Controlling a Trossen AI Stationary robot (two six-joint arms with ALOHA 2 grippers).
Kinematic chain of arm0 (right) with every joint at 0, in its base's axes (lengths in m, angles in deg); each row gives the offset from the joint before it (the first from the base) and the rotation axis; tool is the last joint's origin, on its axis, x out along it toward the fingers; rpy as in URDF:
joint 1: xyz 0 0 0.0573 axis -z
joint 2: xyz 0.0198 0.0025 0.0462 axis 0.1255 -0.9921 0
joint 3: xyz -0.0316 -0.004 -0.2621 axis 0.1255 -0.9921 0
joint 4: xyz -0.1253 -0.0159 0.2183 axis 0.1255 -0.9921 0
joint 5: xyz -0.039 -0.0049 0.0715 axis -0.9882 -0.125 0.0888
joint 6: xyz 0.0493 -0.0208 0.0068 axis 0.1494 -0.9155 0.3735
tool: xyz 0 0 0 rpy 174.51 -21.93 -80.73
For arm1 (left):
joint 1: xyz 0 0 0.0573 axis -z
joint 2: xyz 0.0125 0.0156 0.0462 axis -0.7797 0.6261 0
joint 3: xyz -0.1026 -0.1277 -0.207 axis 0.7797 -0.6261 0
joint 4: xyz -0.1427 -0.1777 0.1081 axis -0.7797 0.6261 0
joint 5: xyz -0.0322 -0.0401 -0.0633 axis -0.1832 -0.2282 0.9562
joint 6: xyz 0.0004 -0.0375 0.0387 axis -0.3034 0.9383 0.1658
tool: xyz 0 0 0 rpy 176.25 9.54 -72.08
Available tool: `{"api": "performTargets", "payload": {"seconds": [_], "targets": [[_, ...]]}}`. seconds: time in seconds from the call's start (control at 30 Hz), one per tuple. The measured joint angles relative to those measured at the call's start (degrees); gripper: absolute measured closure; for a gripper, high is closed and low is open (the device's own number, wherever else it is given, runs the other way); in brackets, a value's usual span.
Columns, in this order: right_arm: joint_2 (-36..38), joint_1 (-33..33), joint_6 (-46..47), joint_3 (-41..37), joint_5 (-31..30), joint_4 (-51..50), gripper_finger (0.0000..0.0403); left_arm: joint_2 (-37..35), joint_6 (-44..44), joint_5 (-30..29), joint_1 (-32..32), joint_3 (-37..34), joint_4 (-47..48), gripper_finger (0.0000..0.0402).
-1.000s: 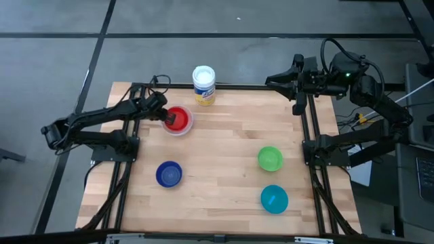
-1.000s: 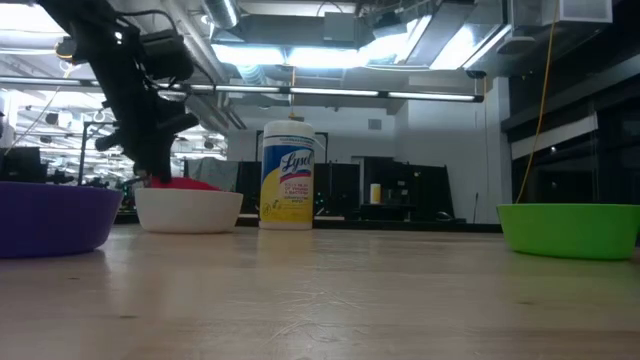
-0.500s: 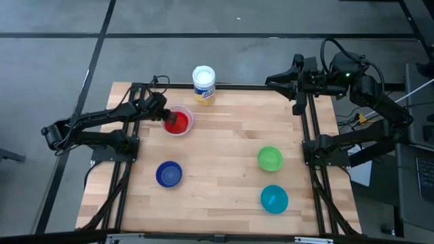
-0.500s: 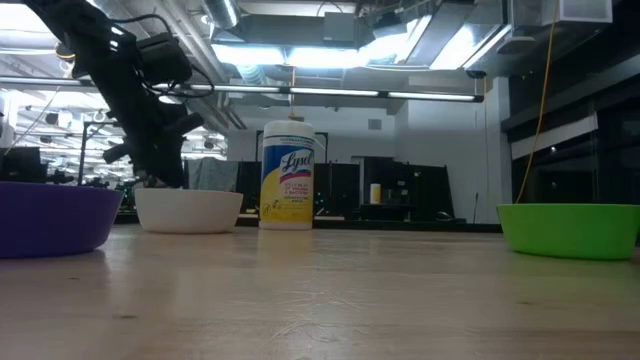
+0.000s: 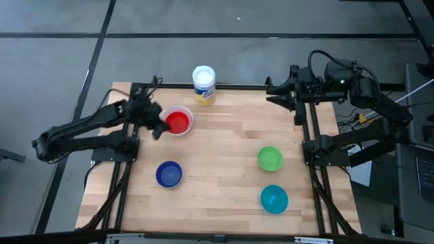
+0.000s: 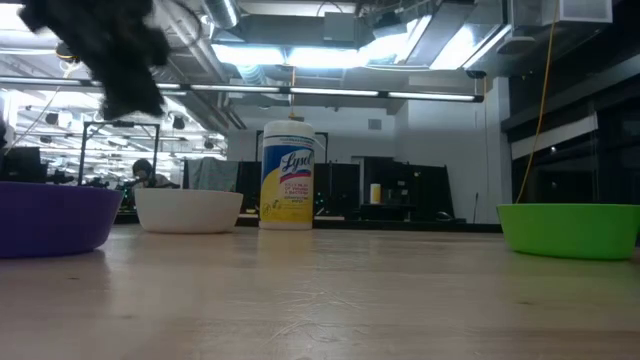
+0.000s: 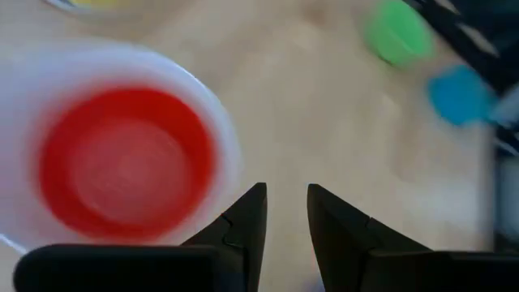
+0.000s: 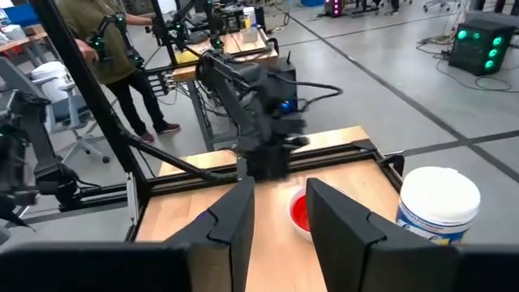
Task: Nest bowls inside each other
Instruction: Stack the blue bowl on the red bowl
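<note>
A red bowl sits nested in the white bowl at the table's far left; the left wrist view shows the red bowl ringed by the white bowl's rim. My left gripper hangs open just left of them, above the table, with nothing between its fingers. A dark blue bowl, a green bowl and a teal bowl each rest on their bases on the wood. My right gripper waits open, high over the far right edge.
A tall white canister with a blue-yellow label stands at the far edge, just behind the white bowl. Black frame rails run along both table sides. Bare wood lies between the bowls. A person stands beyond the table.
My left gripper has let go of the red bowl, risen, and drawn back toward the table's near edge. The red bowl, which showed above the white bowl's rim a second ago, has sunk into the white bowl.
</note>
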Motion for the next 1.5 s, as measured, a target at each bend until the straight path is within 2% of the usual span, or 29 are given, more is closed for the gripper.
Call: {"api": "performTargets", "payload": {"seconds": [0.07, 0.13, 0.27, 0.37, 0.47, 0.67, 0.87, 1.07, 1.23, 1.5], "targets": [[-0.02, -1.01, -0.01, 0.0, -1.6, 0.0, 0.0287, -3.26, 3.36, -1.34, 5.64, 1.88, 5.66, 0.0314], [-0.02, -1.68, -0.02, 0.0, -2.54, 0.0, 0.0287, -5.02, 6.52, -6.13, 11.87, 4.05, 12.31, 0.0315], [0.04, -2.26, -0.02, 0.0, -2.85, 0.02, 0.0287, -3.87, 10.64, -14.98, 24.05, 8.27, 21.25, 0.0323], [0.17, -2.32, -0.02, 0.0, -3.02, 0.04, 0.0287, 0.94, 11.35, -17.92, 31.62, 8.95, 23.07, 0.0327], [0.17, -2.32, -0.02, 0.0, -3.76, 0.04, 0.0287, 8.25, 9.45, -18.18, 38.01, 8.95, 22.67, 0.0325], [0.6, -2.32, 0.02, 0.0, -5.54, 0.07, 0.0287, 19.63, 8.47, -23.57, 47.47, 8.95, 16.27, 0.0317], [0.92, -2.32, -0.02, 0.0, -5.98, 0.07, 0.0287, 24.83, 12.07, -30.13, 51.45, 8.95, 10.6, 0.0311], [1.1, -2.32, -0.46, 0.0, -5.94, 0.12, 0.0287, 28.92, 12.37, -29.52, 51.61, 8.95, 6.61, 0.0313], [1.4, -2.32, -0.96, 0.0, -5.68, 0.33, 0.0287, 31.6, 11.54, -31.25, 51.59, 8.91, 4.84, 0.0313], [1.93, -2.79, -1.14, 0.0, -5.48, 0.5, 0.0287, 33.45, 13.18, -29.94, 50.98, 5.03, -0.36, 0.0313]]}}
